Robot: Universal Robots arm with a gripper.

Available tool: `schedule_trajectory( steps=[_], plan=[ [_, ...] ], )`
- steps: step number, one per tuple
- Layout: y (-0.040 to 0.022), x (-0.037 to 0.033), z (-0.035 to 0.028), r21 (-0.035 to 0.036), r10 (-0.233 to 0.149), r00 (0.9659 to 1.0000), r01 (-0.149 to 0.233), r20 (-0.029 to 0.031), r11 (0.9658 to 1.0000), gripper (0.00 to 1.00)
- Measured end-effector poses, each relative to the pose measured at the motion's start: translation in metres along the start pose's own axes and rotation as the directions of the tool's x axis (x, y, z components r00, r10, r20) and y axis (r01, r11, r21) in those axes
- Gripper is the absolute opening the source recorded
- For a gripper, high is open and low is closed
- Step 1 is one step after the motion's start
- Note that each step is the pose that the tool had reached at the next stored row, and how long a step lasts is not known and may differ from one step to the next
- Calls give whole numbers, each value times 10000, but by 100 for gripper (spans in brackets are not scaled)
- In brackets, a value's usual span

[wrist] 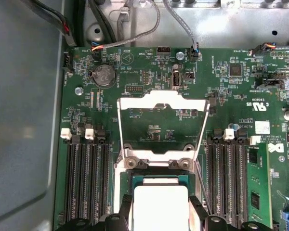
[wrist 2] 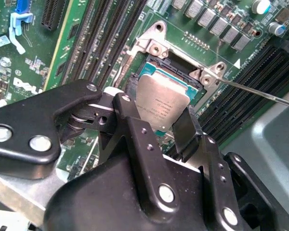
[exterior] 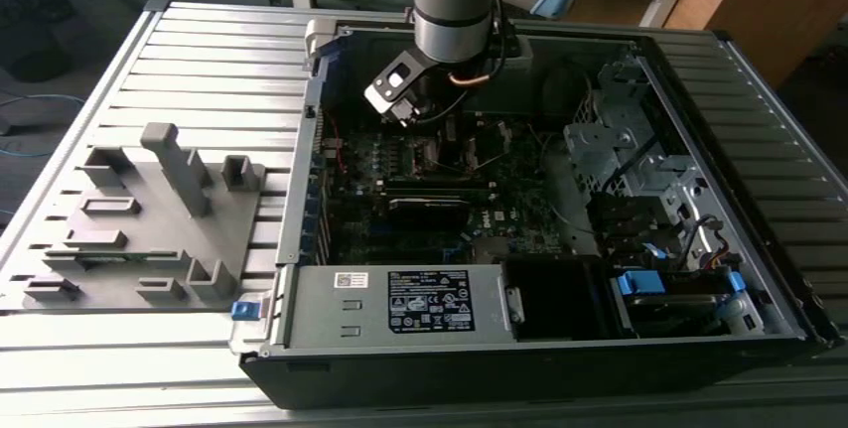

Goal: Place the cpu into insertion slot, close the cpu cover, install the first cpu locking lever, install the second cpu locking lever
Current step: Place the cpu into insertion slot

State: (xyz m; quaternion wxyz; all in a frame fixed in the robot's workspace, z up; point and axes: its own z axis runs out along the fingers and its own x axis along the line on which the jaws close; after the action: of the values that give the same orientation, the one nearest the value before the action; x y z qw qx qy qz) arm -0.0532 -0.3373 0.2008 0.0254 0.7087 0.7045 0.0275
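Gripper point(wrist 2: 155, 111) fingers pinch the cpu point(wrist 2: 161, 98) by two opposite edges, holding it right over the insertion slot point(wrist 2: 169, 61) mid-motherboard. Off the slot's hinge edge, the cpu cover point(wrist: 161, 99) is swung fully open, and a thin locking lever point(wrist 2: 260, 93) juts out unlatched.

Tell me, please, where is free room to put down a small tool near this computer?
Free: the slatted table beyond the grey fixture, on the exterior view's left of the case. Crowded: around the insertion slot, where the claw holds the cpu between memory slots.
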Motion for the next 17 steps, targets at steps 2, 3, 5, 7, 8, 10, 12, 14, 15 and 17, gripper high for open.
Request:
schedule_trajectory(
  steps=[2, 3, 5, 7, 8, 10, 12, 14, 15, 17],
  plan=[
    [0, 0, 1, 0, 0, 10000, 0, -1, 10000, 54],
    [0, 0, 2, -1, 0, 10000, 0, -1, 10000, 54],
    [-1, 0, 2, -1, 0, 10000, 0, -2, 10000, 54],
    [-13, 1, 2, -2, 5, 10000, -5, -4, 10000, 54],
    [-17, 1, 2, -1, 6, 10000, -6, -3, 10000, 54],
    [-18, 0, 2, -1, 6, 10000, -6, -2, 10000, 54],
    [-19, 0, 7, -1, 7, 10000, -7, -3, 10000, 54],
    [-20, 0, 11, 0, 13, 10000, -13, 0, 10000, 54],
    [-20, 0, 12, 0, 13, 10000, -13, 0, 10000, 54],
    [-20, 0, 15, -1, 24, 10000, -24, -2, 10000, 54]
  ],
)
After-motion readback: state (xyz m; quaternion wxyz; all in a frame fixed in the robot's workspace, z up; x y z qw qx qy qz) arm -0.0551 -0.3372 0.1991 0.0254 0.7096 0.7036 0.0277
